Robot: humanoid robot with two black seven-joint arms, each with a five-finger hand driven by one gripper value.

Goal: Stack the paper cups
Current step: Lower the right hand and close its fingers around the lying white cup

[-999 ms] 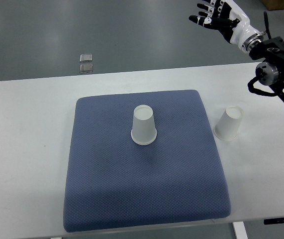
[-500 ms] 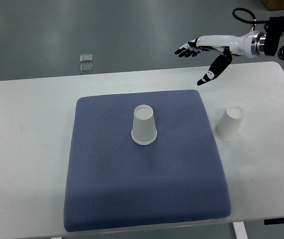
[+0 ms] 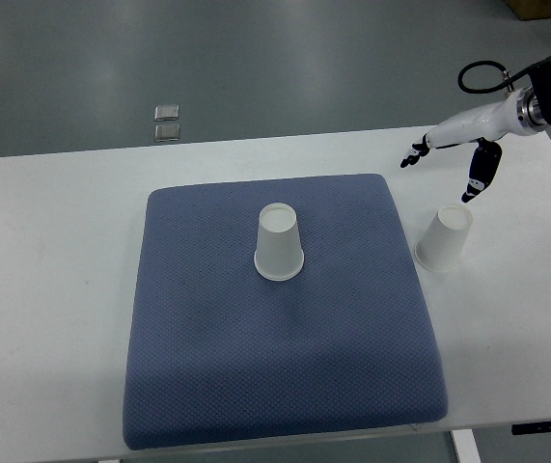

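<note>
Right hand (image 3: 454, 145) open, fingers spread, above upside-down paper cup (image 3: 445, 238) on table (image 3: 43, 280); second cup (image 3: 279, 242) on blue mat (image 3: 285, 357).

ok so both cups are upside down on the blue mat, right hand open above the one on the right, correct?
Not quite. In the top view only one cup stands on the blue mat. The other cup sits on the bare white table, just off the mat's right edge. The rest holds: both are upside down and the right hand is open above the right-side cup.
</note>
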